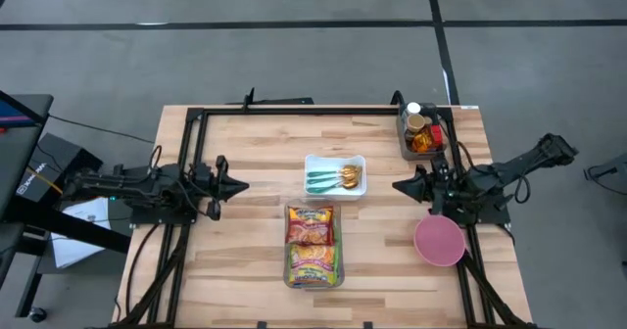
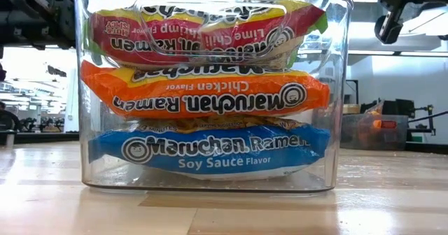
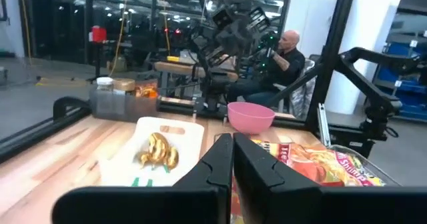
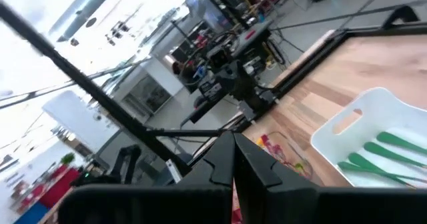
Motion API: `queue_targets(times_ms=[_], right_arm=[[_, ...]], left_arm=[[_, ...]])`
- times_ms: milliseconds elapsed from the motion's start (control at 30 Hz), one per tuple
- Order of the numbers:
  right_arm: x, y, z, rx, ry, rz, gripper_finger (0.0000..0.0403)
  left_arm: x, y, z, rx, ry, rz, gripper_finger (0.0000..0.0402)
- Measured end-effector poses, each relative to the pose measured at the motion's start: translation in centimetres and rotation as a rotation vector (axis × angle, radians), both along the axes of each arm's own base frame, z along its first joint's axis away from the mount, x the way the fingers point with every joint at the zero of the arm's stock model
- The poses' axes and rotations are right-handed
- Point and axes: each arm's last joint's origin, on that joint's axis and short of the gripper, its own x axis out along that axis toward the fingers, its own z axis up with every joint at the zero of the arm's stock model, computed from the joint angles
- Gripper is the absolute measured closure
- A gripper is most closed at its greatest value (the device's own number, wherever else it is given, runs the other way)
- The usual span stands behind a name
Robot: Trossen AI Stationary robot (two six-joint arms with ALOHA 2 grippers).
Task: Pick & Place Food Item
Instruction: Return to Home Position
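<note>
Noodle packs lie stacked in the transparent bin on the bench. Left gripper and right gripper hover at opposite sides, fingers pressed together, empty

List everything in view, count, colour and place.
Table: 1, light wood, under everything.
Transparent bin: 1, clear, near the table's front centre.
Ramen packs: at least 4, stacked in the transparent bin; red on top, orange in the middle, blue at the bottom.
White tray: 1, table centre.
Gold spoons with green handles: count unclear, in the white tray.
Black bin: 1, far right corner, holding jars.
Pink bowl: 1, right side.
Person: 1, seated beyond the table.
Left gripper: shut, left of the tray.
Right gripper: shut, right of the tray.
</note>
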Motion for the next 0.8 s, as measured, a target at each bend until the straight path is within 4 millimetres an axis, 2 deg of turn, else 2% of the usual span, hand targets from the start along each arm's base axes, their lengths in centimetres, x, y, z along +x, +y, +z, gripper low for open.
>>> queue_targets(times_ms=[267, 500, 667, 800], right_arm=[[1.1, 0.4, -0.8, 0.093, 0.054, -0.016, 0.0403], [1.8, 0.6, -0.6, 0.154, 0.017, -0.025, 0.0403], [1.7, 0.6, -0.5, 0.162, 0.0, -0.04, 0.0403], [1.7, 0.6, -0.5, 0.156, -0.001, -0.041, 0.0403]], left_arm=[[0.0, 0.4, -0.2, 0.014, 0.016, -0.114, 0.04], [0.0, 0.7, -1.4, 0.02, 0.149, -0.04, 0.0401], [0.0, 0.7, -1.5, 0.101, 0.156, -0.02, 0.04], [0.0, 0.7, -1.5, 0.094, 0.156, -0.02, 0.0397]])
